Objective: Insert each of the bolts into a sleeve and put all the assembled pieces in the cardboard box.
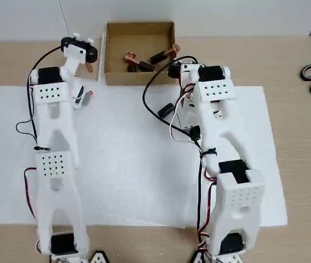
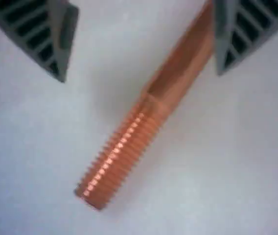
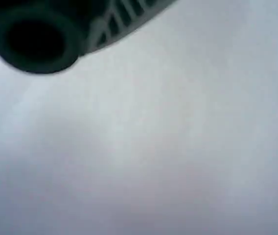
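Left gripper [image 2: 140, 76] wide open — copper bolt [image 2: 129, 147] by one finger [image 2: 249, 29], on white sheet [image 2: 237, 176]

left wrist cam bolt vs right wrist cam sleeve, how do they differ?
Colour: bolt copper, sleeve black. Build: bolt solid, threaded at one end; sleeve a hollow tube. Pose: bolt side-on, sleeve end-on. Both over the white sheet.

The bolt [image 2: 129, 142] is copper, its lower half ridged with fine threads. The left gripper [image 2: 139, 73] has dark grey, ribbed fingers [image 2: 36, 29]. The sleeve [image 3: 34, 41], upper left, is black. A white sheet [image 1: 128, 175] covers the tan bench [image 1: 298, 164]; the cardboard box [image 1: 139, 27] is brown.
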